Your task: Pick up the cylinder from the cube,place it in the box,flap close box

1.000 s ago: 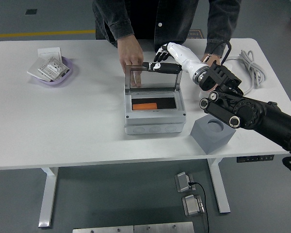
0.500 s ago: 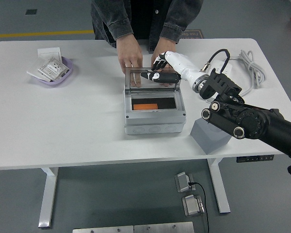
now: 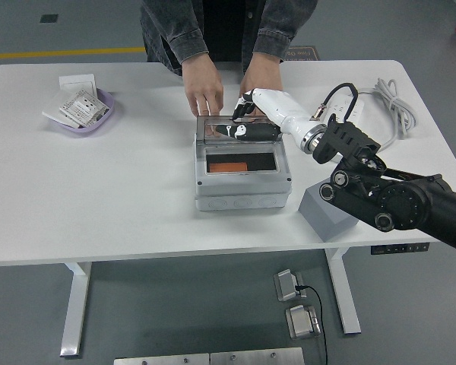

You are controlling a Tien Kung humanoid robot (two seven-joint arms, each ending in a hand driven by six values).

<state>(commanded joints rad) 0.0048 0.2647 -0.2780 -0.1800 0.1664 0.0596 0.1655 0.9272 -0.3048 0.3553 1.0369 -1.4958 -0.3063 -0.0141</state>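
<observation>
The grey box stands at the table's middle. The orange cylinder lies inside it. Its clear lid is hinged at the far side and standing up behind the opening. My right hand rests its black and white fingers on the lid's top edge, holding nothing. The grey cube sits right of the box, partly hidden by my right arm. A person's two hands press on the table and the box's far rim.
A purple dish with white packets sits at the far left. A coiled grey cable lies at the far right. The person stands at the far edge.
My right hand moved down and toward me, pushing the lid from leaning back to nearer upright. The person's second hand came to the box's far rim.
</observation>
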